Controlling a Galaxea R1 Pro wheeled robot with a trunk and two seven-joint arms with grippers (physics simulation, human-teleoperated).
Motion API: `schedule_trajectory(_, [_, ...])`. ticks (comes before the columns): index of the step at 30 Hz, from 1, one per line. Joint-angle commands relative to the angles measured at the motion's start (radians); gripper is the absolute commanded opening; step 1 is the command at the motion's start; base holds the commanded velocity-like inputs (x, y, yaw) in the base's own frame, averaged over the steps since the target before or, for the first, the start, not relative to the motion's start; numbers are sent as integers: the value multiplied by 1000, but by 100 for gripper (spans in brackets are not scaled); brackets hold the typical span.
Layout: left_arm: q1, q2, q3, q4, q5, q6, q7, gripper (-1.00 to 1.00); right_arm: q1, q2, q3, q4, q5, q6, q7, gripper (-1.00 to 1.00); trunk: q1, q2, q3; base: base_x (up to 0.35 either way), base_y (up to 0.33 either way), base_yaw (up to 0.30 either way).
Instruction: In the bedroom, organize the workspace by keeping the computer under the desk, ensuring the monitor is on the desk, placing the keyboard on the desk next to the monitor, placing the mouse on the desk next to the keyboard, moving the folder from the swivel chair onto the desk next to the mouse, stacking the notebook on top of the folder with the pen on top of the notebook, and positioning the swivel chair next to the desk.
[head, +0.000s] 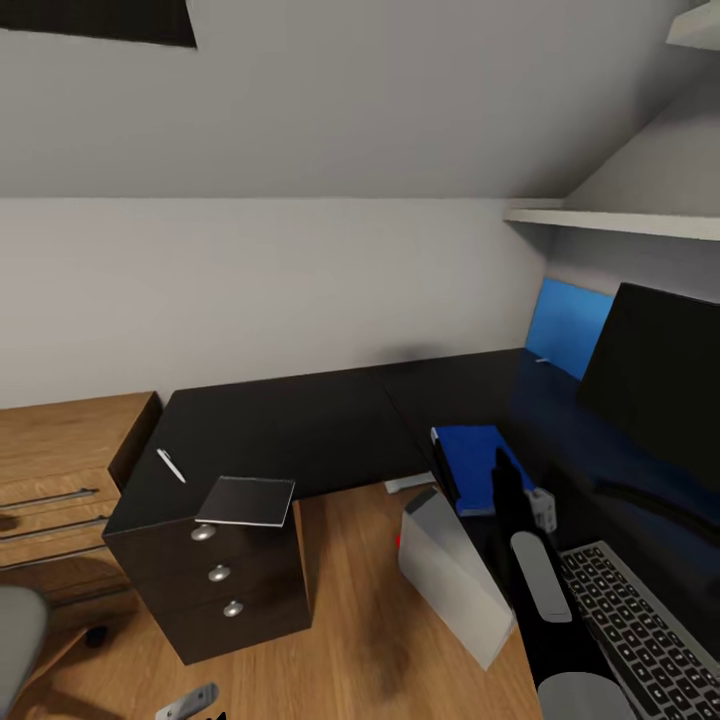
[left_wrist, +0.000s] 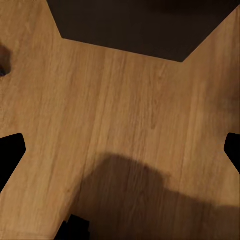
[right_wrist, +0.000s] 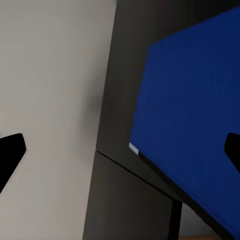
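With the folder (head: 478, 467) lying on the desk (head: 300, 425), my right claw (right_wrist: 120, 150) hangs spread above it, so I'd lift clear before fetching the notebook (head: 246, 500).

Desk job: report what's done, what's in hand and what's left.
Done: the monitor, keyboard and folder sit on the desk, and the computer stands on the floor by its edge. In hand: the right gripper is open over the folder. Left: the notebook and pen lie apart at the far end, not yet stacked. Mouse and chair: cannot tell.
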Motion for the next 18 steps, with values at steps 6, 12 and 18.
schedule_trajectory(6, [0, -1, 1, -2, 9, 5, 3, 100, -1, 1, 3, -13, -10, -3, -2, 100, -23, 42, 18, 0, 0, 0])
schedule_trajectory(12, [0, -1, 1, -2, 9, 4, 4, 100, -1, 0, 5, -15, -10, -2, -2, 100, -46, 84, 37, 0, 0, 0])
schedule_trajectory(18, [0, -1, 1, -2, 9, 4, 3, 100, 0, 0, 10, -16, -11, 18, -2, 100, -69, 126, 55, 0, 0, 0])
